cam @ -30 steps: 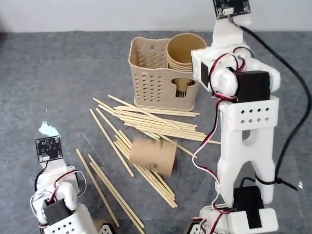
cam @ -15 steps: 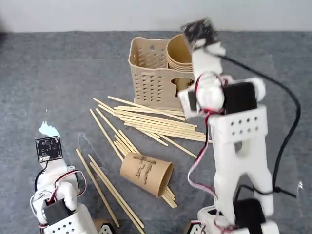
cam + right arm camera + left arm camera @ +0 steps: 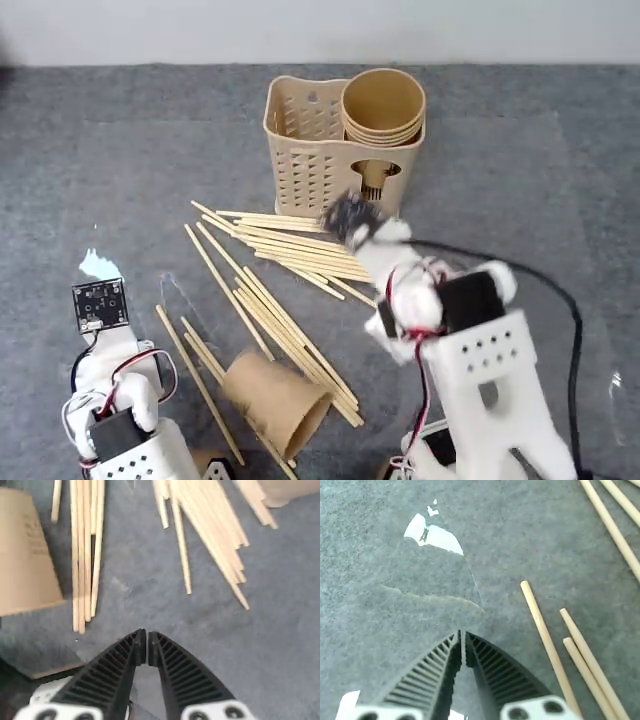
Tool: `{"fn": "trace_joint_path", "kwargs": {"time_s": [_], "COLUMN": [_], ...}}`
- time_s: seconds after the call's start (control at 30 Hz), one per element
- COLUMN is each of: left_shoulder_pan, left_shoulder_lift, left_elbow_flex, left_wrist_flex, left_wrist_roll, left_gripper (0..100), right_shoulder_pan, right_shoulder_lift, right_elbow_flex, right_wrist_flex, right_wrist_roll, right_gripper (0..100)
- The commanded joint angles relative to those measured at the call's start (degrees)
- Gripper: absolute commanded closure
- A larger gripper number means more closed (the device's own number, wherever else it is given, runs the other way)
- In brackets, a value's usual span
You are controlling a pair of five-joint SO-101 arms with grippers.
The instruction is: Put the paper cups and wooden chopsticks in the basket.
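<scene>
Just R gripper [image 3: 146, 642] nr chopsticks [image 3: 82, 555]

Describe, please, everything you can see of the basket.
The basket is beige and plastic-looking, boxy with rounded corners, its walls pierced by rows of small holes and one larger front cut-out. It stands upright on the grey mat at the far side. A stack of paper cups sits in one end, rising above the rim; chopsticks lie just before it.

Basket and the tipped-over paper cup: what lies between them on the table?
Scattered wooden chopsticks, fanned across that whole stretch, as the high view shows.
</scene>
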State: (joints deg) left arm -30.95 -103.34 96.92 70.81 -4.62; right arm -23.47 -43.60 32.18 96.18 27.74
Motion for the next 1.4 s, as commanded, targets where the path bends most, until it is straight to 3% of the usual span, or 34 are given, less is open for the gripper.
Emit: {"fn": "trace_joint_path", "kwargs": {"time_s": [0.0,0.2,0.47,0.93,1.37], "left_shoulder_pan": [0.26,0.26,0.26,0.26,0.26], "left_shoulder_lift": [-0.97,-0.97,-0.97,-0.97,-0.97], "left_elbow_flex": [-0.48,-0.48,-0.48,-0.48,-0.48], "left_wrist_flex": [0.26,0.18,0.0,0.0,-0.09], "left_wrist_roll": [-0.26,-0.09,-0.09,-0.09,-0.09], "left_gripper": [99,99,99,99,99], "right_shoulder_pan": [-4.53,-16.66,-28.09,-56.31,-58.51], "right_shoulder_lift": [-8.22,-21.05,-31.25,-31.96,-31.87], "right_elbow_flex": [9.05,17.93,18.9,19.16,28.13], "right_wrist_flex": [-2.33,-2.42,-1.8,-4.53,-18.51], "right_wrist_roll": [1.93,1.67,1.14,-11.52,-11.08], "right_gripper": [87.9,86.5,86.6,86.2,86.1]}}
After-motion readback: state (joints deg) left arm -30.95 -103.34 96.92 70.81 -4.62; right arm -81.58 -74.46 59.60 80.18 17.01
